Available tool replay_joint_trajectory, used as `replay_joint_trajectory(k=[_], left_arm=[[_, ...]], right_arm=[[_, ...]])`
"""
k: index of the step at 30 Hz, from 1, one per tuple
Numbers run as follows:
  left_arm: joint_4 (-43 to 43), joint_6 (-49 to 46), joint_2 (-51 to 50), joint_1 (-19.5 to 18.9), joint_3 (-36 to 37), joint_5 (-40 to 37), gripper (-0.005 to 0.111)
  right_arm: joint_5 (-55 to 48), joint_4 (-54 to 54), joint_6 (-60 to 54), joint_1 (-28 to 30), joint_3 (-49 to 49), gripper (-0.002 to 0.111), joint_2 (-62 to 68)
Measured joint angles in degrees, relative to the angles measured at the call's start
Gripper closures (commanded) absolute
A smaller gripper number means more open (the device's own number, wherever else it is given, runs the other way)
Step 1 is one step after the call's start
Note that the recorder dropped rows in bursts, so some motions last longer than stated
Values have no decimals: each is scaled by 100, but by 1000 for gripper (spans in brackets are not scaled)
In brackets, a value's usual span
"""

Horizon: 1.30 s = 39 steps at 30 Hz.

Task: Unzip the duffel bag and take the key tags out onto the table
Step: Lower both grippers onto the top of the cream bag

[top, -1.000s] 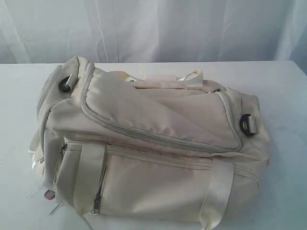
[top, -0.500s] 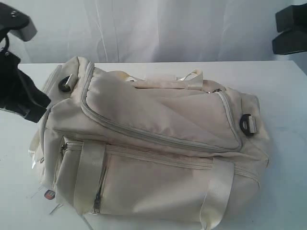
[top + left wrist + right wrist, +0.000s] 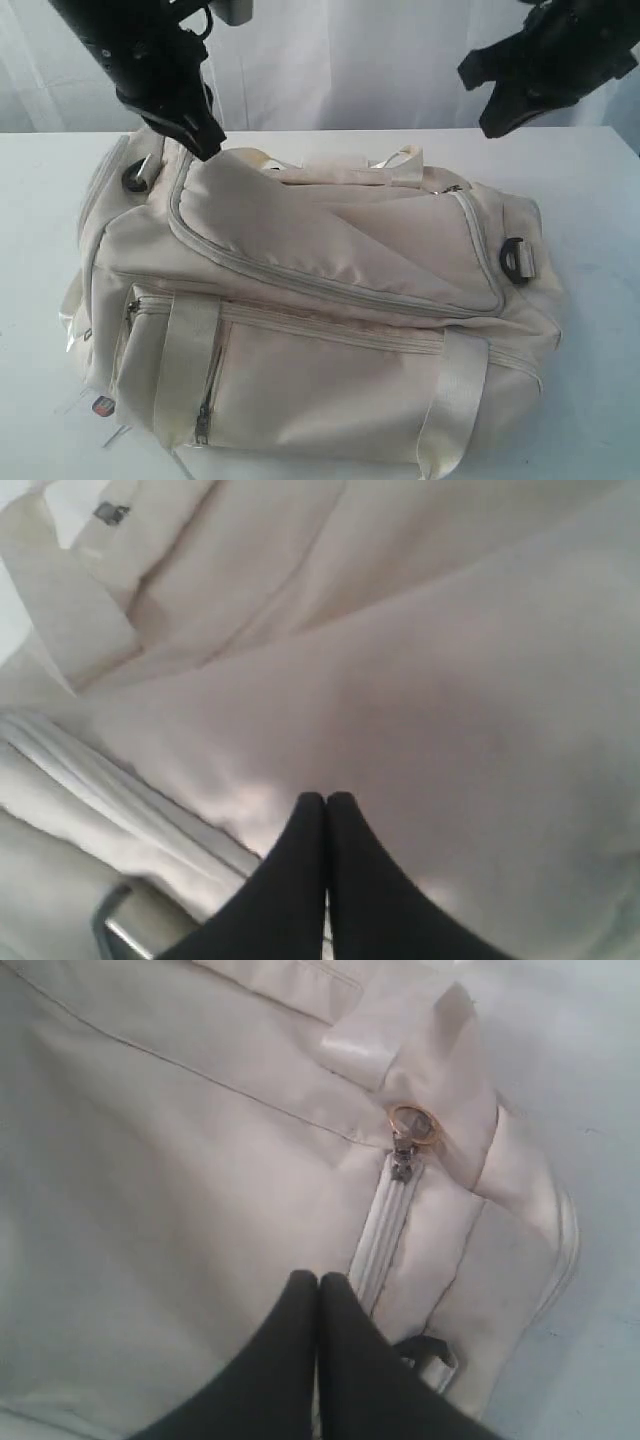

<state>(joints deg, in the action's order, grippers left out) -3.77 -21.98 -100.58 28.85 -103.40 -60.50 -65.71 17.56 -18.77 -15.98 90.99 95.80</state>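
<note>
Lying across the middle of the white counter, the cream duffel bag is sitting with its long front side toward the exterior camera, filling most of that view. Its grey top zipper is running shut around the lid flap, and the front pocket zipper is also lying closed. Two webbing straps are hanging down the front, while the carry handles are resting folded on top near the back. A black D-ring is showing at the left end and another at the right end. The left pincer is hovering at the bag's far left corner, just beside the flap's edge, its black fingers pressing together on nothing; whether the tips are touching the fabric I cannot tell. The right pincer is hanging above the bag's far right end, apart from it, in front of the white curtain, with its fingers likewise pressing together and gripping nothing. In the right wrist view, a metal zipper pull is lying at the zipper's end, ahead of those fingertips. A small red item is peeking out by the bag's near left corner, too small to identify.
</note>
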Motion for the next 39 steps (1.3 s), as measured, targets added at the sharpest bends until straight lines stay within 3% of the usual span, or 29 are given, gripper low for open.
replay_joint_trajectory(k=[3,4,8,12,16,23,39], left_arm=[[-598,-360,-753,-239,-938,-255,107],[-1179,-639,-1099,-340,-1327,-421,107],[-2207,-917,-1799,-423,-2068,-422,107],[-2646,-979,-2376,-423,-2533,-422,107],[-2713,-1040,-2699,-423,-2597,-422,107],[-2540,-856,-2767,-441,-2369,-422,107],[-2243,-816,-2777,-450,-2196,-422,107]], right_arm=[[-25,-366,0,0,142,108,452],[-8,-564,0,12,254,108,563],[64,-626,12,206,526,108,738],[160,-411,-81,327,711,107,886],[300,380,-763,290,756,94,1107],[689,643,-1078,170,768,52,1619],[903,643,-936,170,768,51,2510]])
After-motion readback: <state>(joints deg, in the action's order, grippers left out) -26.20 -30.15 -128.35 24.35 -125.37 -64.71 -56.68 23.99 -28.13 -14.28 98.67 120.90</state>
